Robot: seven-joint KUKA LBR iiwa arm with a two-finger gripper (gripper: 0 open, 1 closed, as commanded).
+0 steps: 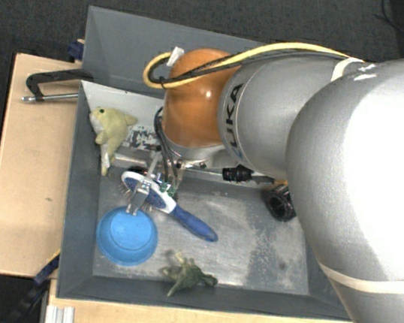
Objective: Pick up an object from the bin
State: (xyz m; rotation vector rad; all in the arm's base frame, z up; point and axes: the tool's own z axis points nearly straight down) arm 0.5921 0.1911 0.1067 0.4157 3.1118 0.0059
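My gripper (150, 189) hangs under the orange wrist cover, low in the left half of the bin. It is open, with one fingertip (137, 200) on the near side and one on the far side of the white-and-blue head of a blue brush (193, 224). The brush's handle runs out to the right along the bin floor. A blue round bowl (127, 237) sits just in front of the gripper, close to the near fingertip. Behind it on the left lies a pale yellow soft toy (111, 132).
A small green dinosaur figure (188, 275) lies by the front wall. A black lump (281, 204) rests at the right under the arm. A printed white card (142, 138) lies at the back, next to the yellow toy. The arm covers the bin's right back part.
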